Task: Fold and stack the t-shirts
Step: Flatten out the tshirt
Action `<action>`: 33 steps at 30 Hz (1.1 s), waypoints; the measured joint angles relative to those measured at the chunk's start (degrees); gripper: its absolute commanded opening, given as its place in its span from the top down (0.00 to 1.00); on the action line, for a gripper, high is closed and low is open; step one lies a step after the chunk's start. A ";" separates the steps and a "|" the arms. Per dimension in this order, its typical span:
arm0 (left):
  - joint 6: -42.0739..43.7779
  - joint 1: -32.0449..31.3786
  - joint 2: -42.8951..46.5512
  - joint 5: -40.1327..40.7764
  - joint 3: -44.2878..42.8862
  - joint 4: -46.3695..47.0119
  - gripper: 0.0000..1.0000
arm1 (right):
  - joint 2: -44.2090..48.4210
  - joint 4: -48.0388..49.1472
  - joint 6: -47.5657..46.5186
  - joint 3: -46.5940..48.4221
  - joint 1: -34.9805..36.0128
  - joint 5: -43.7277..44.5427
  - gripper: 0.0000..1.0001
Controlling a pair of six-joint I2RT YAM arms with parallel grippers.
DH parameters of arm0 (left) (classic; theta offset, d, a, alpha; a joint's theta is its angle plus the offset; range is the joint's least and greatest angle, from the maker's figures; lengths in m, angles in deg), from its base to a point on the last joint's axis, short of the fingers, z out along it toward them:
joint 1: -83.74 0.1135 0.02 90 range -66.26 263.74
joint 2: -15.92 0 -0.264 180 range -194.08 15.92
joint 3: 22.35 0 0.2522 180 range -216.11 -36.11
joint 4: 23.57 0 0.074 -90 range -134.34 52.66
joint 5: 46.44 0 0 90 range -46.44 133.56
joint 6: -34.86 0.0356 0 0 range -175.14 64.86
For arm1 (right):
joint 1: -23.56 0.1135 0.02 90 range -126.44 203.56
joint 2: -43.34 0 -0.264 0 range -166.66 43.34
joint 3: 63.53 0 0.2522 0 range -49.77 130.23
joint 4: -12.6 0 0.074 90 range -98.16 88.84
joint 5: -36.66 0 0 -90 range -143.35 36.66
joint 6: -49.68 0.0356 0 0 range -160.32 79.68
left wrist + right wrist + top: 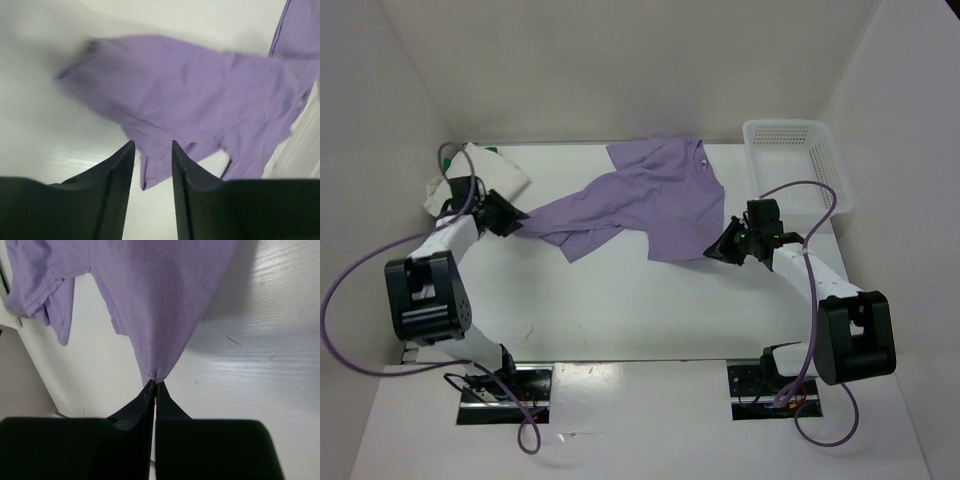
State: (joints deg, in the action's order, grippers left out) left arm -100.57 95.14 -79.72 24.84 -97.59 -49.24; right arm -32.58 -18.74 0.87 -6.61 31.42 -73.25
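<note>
The lavender t-shirt (640, 200) lies crumpled across the middle of the table, collar toward the back. My right gripper (713, 250) is shut on its near right corner; the right wrist view shows the cloth (150, 300) pinched at the fingertips and pulled taut. My left gripper (517, 224) is open at the shirt's left end, and the left wrist view shows the cloth (190, 95) just beyond the parted fingers, not held. The white t-shirt (480, 175) sits bunched at the back left with a sliver of the green one (496, 150) behind it.
A white perforated basket (798, 160) stands at the back right. Purple cables loop from both arms. White walls enclose the table's back and sides.
</note>
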 measured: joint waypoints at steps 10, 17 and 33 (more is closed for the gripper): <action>-7.23 6.82 7.56 8.74 9.22 6.08 0.45 | 0.28 -0.52 -0.70 -0.50 0.15 -1.27 1.00; -9.86 6.80 0.28 7.78 11.26 8.13 0.42 | 1.16 -0.50 -0.83 -0.55 0.15 -1.84 1.00; -13.68 5.38 -7.98 6.08 7.30 14.95 0.69 | 1.25 -0.48 -0.83 -0.61 0.15 -1.97 1.00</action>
State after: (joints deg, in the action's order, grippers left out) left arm -114.25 100.51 -87.69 30.91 -90.29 -34.29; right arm -31.33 -19.22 0.04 -7.22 31.58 -75.21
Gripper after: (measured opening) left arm 0.389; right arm 0.007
